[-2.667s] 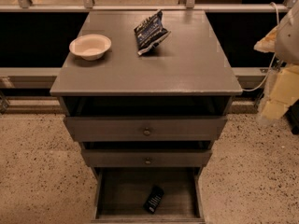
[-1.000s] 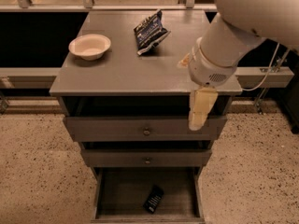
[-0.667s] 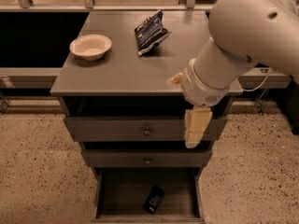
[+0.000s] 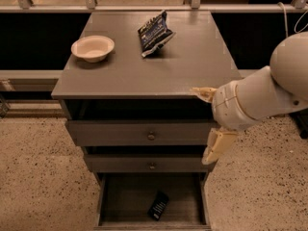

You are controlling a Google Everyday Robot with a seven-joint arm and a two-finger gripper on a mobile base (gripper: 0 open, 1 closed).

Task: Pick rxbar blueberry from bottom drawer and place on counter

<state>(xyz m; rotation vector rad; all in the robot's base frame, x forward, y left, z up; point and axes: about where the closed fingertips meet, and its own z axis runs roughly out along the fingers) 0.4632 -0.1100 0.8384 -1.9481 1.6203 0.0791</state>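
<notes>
The rxbar blueberry, a small dark bar, lies flat on the floor of the open bottom drawer, right of the middle. The counter is the grey cabinet top above. My gripper hangs at the cabinet's right front corner, level with the upper drawers and well above the bar. Its two cream fingers stand apart with nothing between them.
A cream bowl sits on the counter's left side and a crinkled dark blue chip bag at its back middle. Two shallower drawers with knobs stick out above the bottom drawer. Speckled floor surrounds the cabinet.
My arm has swung from in front of the cabinet's right half out to its right edge, and the gripper has dropped lower. The bar, bowl and bag have not moved.
</notes>
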